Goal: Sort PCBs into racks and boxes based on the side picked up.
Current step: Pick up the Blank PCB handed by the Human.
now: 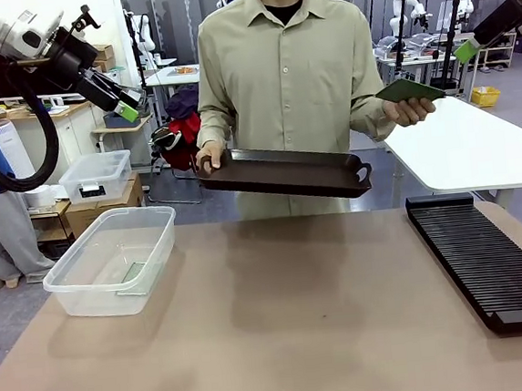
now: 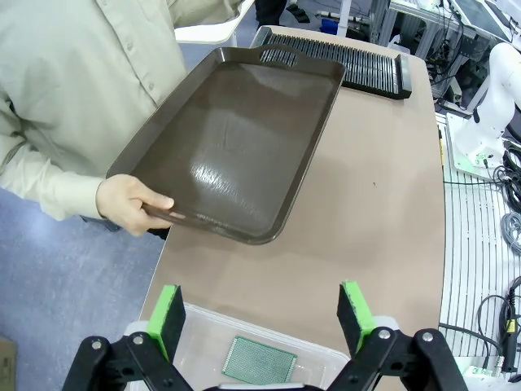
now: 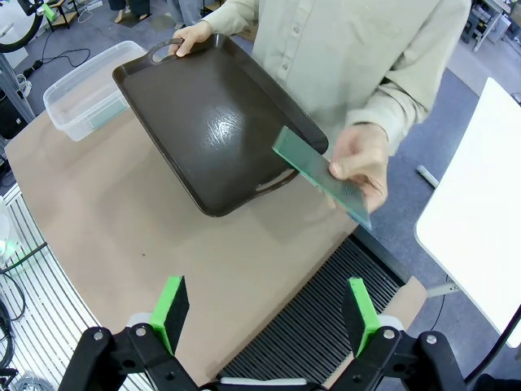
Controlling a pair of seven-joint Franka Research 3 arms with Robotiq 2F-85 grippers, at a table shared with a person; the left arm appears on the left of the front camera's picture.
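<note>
A person across the table holds one green PCB (image 1: 409, 90) (image 3: 317, 175) up in one hand, above the far end of the black slotted rack (image 1: 486, 258) (image 3: 326, 326) (image 2: 342, 57). Another green PCB (image 2: 259, 361) (image 1: 132, 273) lies flat in the clear box (image 1: 111, 259) (image 2: 195, 326) (image 3: 81, 94) at the table's left. My left gripper (image 1: 123, 107) (image 2: 260, 318) hangs open high over that box, nothing between its fingers. Raised at the upper right, my right gripper (image 1: 468, 47) (image 3: 267, 314) is open and empty over the rack.
In the other hand the person holds a dark brown tray (image 1: 282, 173) (image 2: 236, 147) (image 3: 212, 122), empty, tilted over the table's far edge. A small lidded clear box (image 1: 95, 178) stands behind the left side. A white table (image 1: 476, 145) is at the far right.
</note>
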